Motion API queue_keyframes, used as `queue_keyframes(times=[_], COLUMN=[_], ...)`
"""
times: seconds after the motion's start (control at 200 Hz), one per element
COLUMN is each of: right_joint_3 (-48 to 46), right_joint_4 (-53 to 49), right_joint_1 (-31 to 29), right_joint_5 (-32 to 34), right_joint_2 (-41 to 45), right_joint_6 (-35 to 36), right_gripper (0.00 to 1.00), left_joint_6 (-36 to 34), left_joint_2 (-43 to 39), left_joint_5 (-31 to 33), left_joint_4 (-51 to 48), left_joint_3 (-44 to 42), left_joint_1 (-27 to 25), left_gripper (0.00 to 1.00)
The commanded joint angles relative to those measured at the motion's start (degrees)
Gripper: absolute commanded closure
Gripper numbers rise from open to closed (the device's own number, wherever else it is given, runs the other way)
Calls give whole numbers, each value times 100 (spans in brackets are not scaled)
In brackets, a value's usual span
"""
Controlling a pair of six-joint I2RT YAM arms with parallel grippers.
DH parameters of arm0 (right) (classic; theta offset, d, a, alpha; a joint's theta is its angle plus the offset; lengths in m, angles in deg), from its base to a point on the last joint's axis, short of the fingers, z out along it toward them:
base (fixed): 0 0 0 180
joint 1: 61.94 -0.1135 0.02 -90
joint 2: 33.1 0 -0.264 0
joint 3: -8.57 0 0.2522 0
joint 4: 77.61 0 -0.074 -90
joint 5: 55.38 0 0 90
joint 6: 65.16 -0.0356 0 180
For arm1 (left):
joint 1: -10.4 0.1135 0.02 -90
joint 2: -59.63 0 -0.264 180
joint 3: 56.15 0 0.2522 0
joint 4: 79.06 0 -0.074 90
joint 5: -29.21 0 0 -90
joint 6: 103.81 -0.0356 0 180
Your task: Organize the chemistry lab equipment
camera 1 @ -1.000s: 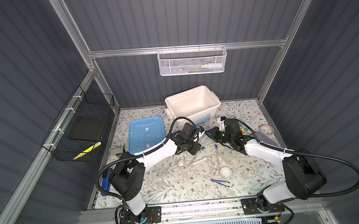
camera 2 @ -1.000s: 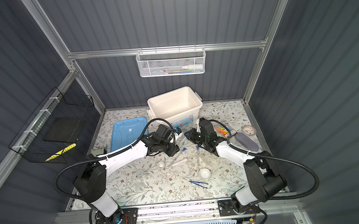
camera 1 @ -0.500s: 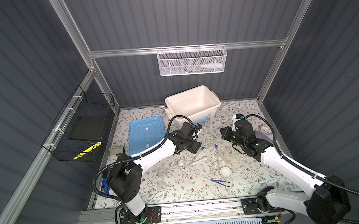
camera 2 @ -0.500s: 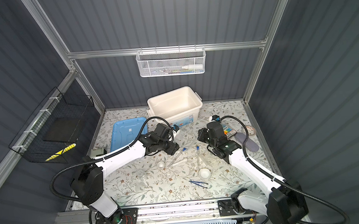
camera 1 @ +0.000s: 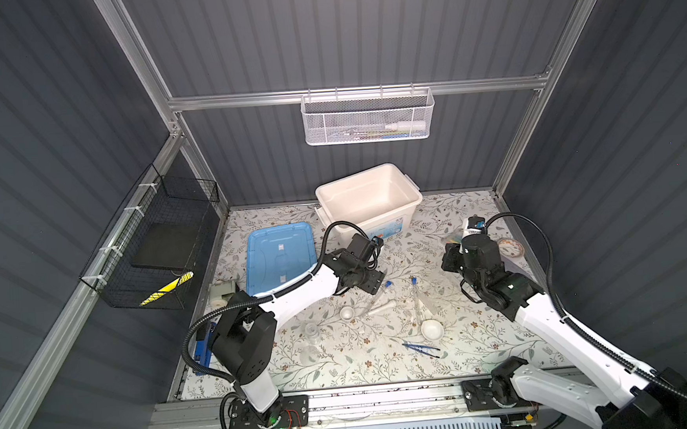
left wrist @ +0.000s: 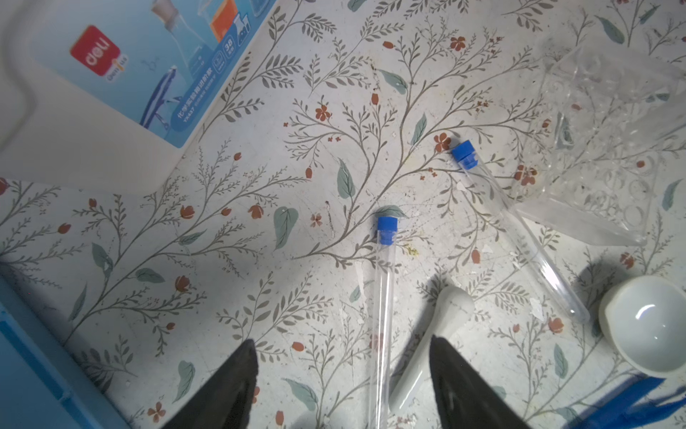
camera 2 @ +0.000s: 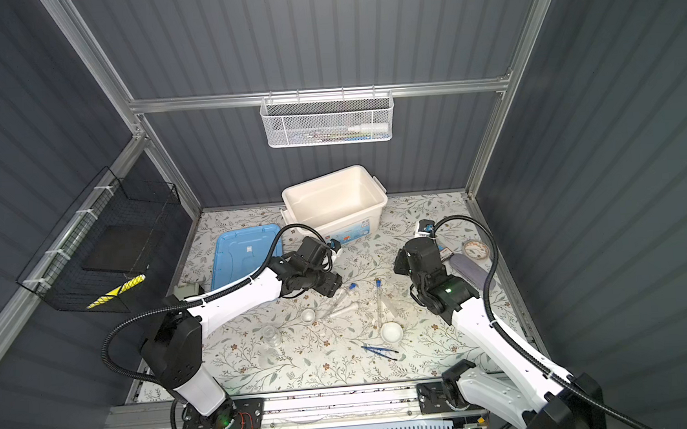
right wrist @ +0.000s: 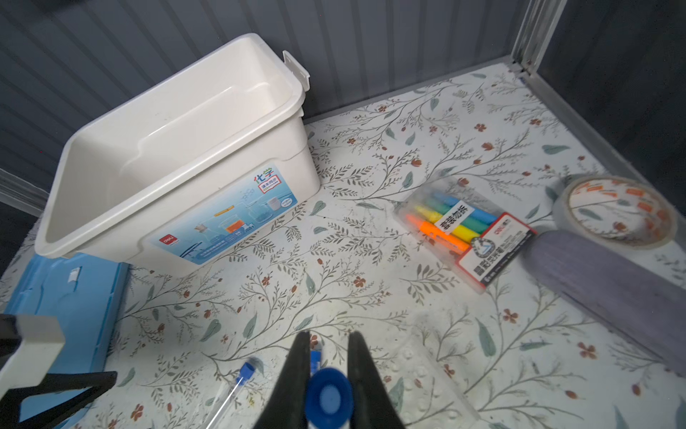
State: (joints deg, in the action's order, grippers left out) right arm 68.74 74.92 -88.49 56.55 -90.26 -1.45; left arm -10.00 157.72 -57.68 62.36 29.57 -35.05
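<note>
Blue-capped tube [right wrist: 328,399] pinched in right claw [right wrist: 329,336], body cut off; left claw [left wrist: 343,341] spread; clear rack [left wrist: 601,148] faint.

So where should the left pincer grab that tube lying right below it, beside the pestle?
Probably on the tube, at the clear stretch just behind its blue cap, coming straight down with the left pincer open across its width. It lies flat and thin, and the pestle crowds its other half, so only the cap end has room.
</note>
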Motion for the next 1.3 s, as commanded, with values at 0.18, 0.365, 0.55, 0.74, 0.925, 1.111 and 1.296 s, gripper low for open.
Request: queue_keyframes(times=[0.18,0.365,0.55,0.74,0.925,1.111,1.296], right_joint_3=[-385,-697,-985,-1176,-1257,-1286,-1307], right_joint_4=[753,1209,1547,1806,1846,1960,1916], right_joint_1=[-81,-85,-88,-85,-86,-83,-88], right_joint_5=[865,898,809,589,426,426,444], right_joint_2=[249,268,248,224,173,23,-24], right_joint_6=[1167,1627,1756,1765,1724,1813,1842], right_gripper=[84,84,84,84,84,84,85], left_joint_6=[295,439,697,959,1073,1077,1157], left_joint_2=[150,192,150,242,154,156,135], left_joint_5=[102,93,176,102,115,146,137], left_joint_4=[-174,-179,-36,34,170,148,222], left_joint_3=[238,241,171,149,-5,-6,-60], left_joint_1=[-34,-34,-34,-34,-34,-34,-34], left_gripper=[25,25,24,24,24,24,24])
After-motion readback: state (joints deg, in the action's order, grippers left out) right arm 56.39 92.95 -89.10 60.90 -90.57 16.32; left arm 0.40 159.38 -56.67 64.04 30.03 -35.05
